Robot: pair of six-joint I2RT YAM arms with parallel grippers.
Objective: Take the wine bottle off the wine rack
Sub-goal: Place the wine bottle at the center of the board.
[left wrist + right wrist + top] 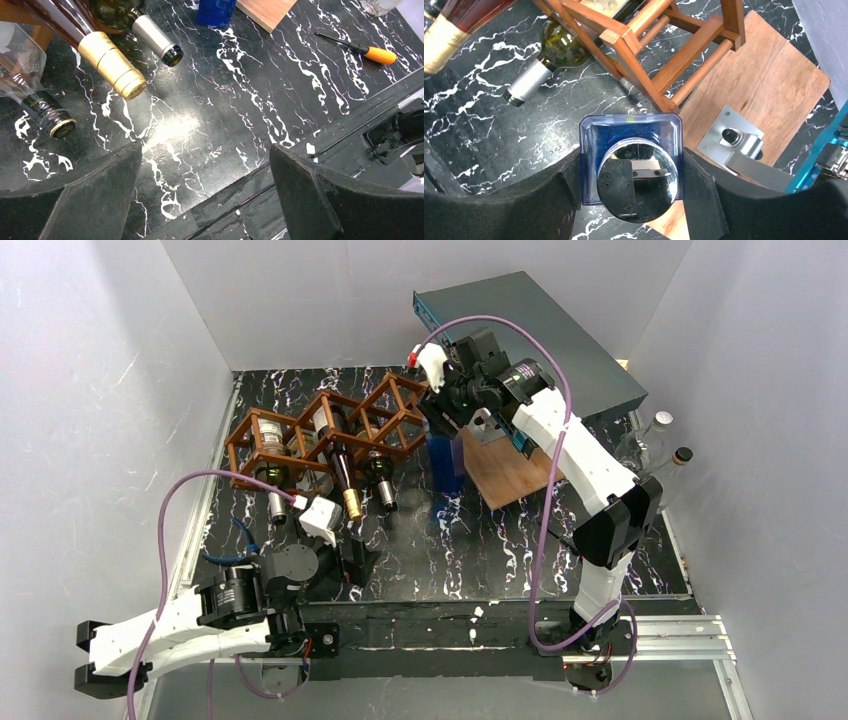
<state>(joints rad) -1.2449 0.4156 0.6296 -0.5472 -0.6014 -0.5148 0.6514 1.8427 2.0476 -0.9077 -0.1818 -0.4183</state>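
The reddish-brown wine rack [330, 425] stands at the back left; its right end shows in the right wrist view [649, 45]. It holds a gold-capped bottle [352, 502] [112, 62], a silver-capped green bottle [385, 495] [536, 75] and a clear, dark-capped bottle [277, 508] [47, 112], necks pointing forward. My right gripper [446, 430] [631, 172] is shut on an upright blue square bottle [446, 465] [624, 132] with a chrome cap, just right of the rack. My left gripper [352, 558] [205, 150] is open and empty, low over the table in front of the rack.
A flat wooden board [510, 470] [769, 85] lies right of the blue bottle, with a metal fitting [734, 142] on it. A dark grey box [540, 330] sits at the back right. Clear bottles [655, 440] stand at the right wall. An orange-handled screwdriver [372, 52] lies on the table.
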